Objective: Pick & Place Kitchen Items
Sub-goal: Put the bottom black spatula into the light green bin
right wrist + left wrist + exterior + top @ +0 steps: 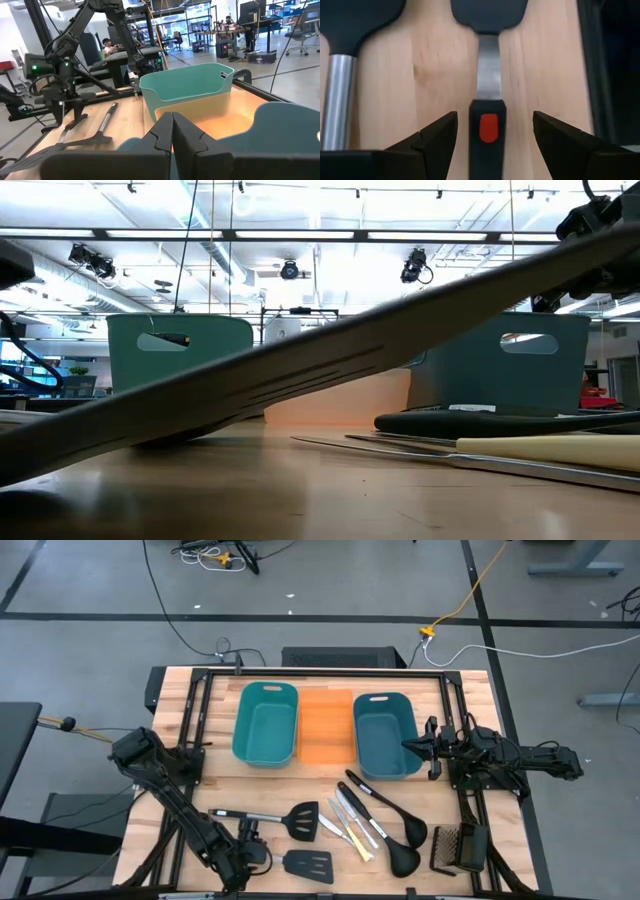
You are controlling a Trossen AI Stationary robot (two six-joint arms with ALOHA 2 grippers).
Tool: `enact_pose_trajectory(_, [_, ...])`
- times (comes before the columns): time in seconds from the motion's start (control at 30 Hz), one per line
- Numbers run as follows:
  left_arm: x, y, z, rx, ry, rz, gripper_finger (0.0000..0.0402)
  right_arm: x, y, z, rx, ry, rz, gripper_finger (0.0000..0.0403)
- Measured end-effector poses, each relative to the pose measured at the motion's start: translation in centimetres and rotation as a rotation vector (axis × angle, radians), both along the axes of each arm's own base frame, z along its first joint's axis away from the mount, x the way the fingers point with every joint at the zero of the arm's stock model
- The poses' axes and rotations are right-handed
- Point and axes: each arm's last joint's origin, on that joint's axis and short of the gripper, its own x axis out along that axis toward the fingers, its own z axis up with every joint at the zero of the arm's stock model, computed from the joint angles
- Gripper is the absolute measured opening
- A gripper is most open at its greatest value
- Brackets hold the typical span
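Observation:
Two black slotted spatulas lie flat on the wooden table near its front left: one [270, 816] farther back, one [308, 865] close to the front edge. My left gripper [495, 122] is open and points steeply down over the near spatula's handle [488, 127], one finger on each side, not touching it. To the right lie small knives [348, 826] and two black ladles [392, 830]. My right gripper [408, 745] is shut and held level above the blue tub's right rim, holding nothing.
A teal tub [265, 722], an orange tub [325, 725] and a blue tub [385, 735] stand in a row at the back. A black gridded item [458, 848] lies at the front right. Black frame rails [195, 730] run along both sides of the table.

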Motion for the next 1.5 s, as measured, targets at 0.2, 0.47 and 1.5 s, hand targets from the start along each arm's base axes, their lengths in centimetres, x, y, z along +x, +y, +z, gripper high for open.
enact_pose_trajectory(0.2, [-0.1,-0.1,-1.6,0.071,0.025,0.003,0.0265,0.0,0.0,0.0,0.000,0.000,0.000,0.0011])
enact_pose_trajectory(0.47, [-0.1,-0.1,-1.6,0.067,0.032,-0.005,0.0246,0.0,0.0,0.0,0.026,-0.002,0.000,0.0011])
enact_pose_trajectory(1.5, [-1.8,3.3,11.2,0.326,-0.198,-0.066,0.0114,0.0,0.0,0.0,0.037,-0.002,0.003,0.0011])
